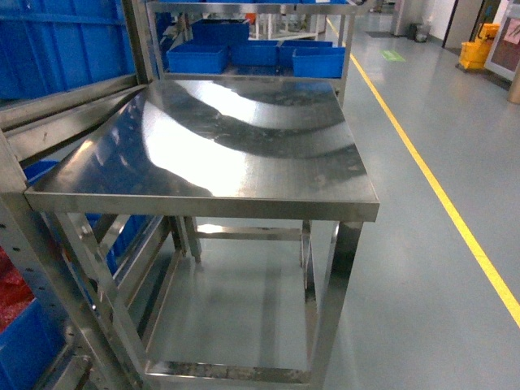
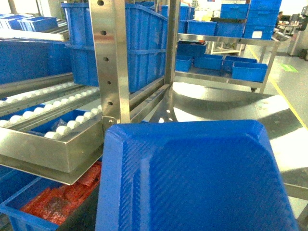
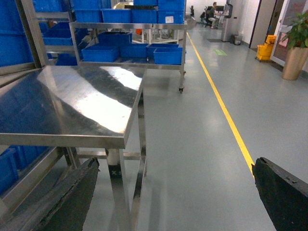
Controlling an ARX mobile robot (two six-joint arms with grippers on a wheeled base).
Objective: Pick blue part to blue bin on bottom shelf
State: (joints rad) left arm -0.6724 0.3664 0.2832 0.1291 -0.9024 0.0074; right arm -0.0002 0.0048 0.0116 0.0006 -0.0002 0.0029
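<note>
At the left of the left wrist view, the rack's roller tracks (image 2: 53, 127) run white over a blue bin of red parts (image 2: 50, 204). Filling the lower middle of that frame is the blue part (image 2: 192, 178), a moulded tray-like piece seen close to the lens; it seems to be carried by the left tool, though the tool itself is hidden behind it, so I cannot tell how its fingers sit. I'd judge the part light, stiff and a bit slick, with its raised rim the natural place to pinch. I cannot pick out the blue bin it is meant for.

In the head view the steel counter (image 1: 244, 138) shines bare and glossy, with neither arm showing. Beyond it, upper middle, blue bins (image 1: 268, 55) sit on a trolley.

At the bottom of the right wrist view the right tool (image 3: 173, 192) hangs spread wide over grey floor, holding nothing. A yellow line (image 3: 224, 110) runs down the aisle.
</note>
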